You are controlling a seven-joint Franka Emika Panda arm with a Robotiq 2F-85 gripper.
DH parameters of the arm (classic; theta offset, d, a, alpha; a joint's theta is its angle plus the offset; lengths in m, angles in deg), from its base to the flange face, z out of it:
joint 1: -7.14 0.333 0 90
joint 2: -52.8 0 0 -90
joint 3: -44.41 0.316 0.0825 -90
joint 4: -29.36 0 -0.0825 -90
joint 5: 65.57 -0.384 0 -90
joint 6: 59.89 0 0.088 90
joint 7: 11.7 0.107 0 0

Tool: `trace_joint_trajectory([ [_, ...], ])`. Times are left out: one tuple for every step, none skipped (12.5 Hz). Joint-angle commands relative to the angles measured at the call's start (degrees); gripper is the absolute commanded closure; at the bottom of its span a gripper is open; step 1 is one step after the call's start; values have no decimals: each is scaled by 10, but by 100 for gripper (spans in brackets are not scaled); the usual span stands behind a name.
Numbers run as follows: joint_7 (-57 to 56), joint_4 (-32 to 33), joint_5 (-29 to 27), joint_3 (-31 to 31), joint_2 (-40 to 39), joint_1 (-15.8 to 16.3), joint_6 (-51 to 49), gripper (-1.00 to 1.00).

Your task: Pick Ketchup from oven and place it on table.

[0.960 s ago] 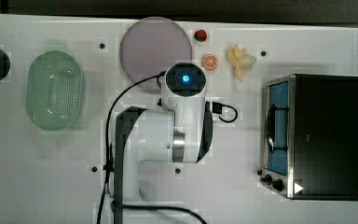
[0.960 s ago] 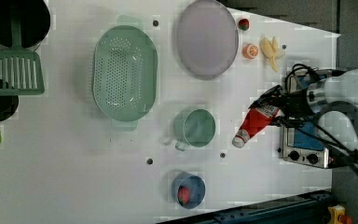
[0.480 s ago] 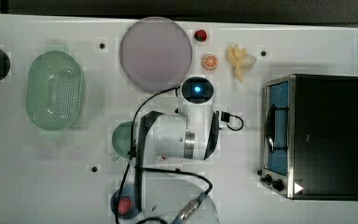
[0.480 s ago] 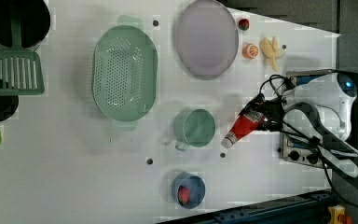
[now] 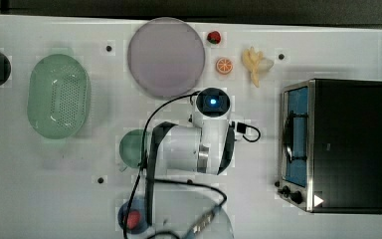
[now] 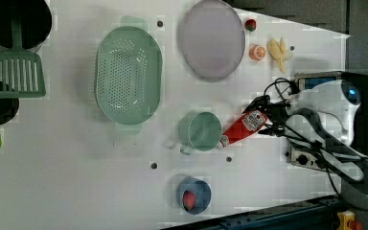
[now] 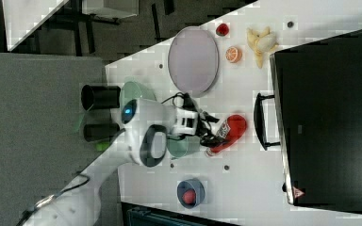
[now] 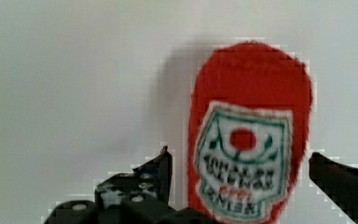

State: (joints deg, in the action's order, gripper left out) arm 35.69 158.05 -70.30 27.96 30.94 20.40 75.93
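Taking the pincer [image 6: 270, 119] as our mark, we see a green mug [image 6: 200, 131] near it on the left view's left. A pale green colander [image 6: 128, 74] lies further that way. A lilac plate [image 6: 212, 38] sits up and to the left view's left of the pincer. Above the pincer we find an orange slice [image 6: 257, 51], a peeled banana [image 6: 278, 49] and a strawberry [image 6: 250, 24]. Below and to the left view's left, a blue bowl [image 6: 194, 195] holds something red.

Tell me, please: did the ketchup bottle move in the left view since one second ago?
Yes. The ketchup has shifted toward the left view's left, away from the oven, and its cap now lies next to the green cup.
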Motion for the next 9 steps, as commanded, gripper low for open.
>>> trace_joint_trajectory([
  [13, -77, 6, 6, 155, 11, -95, -100],
  [13, -100, 7, 6, 185, 11, -145, -100],
  [13, -123, 8, 5, 211, 10, -190, -100],
  [13, -148, 9, 4, 231, 10, -226, -100],
  [13, -174, 9, 5, 248, 11, -257, -100],
  [13, -203, 15, 8, 262, 11, -288, -100],
  [13, -231, 30, 12, 272, 12, -317, -100],
  [13, -258, 51, 15, 278, 12, -352, -100],
  [13, -282, 73, 17, 280, 12, -389, -100],
])
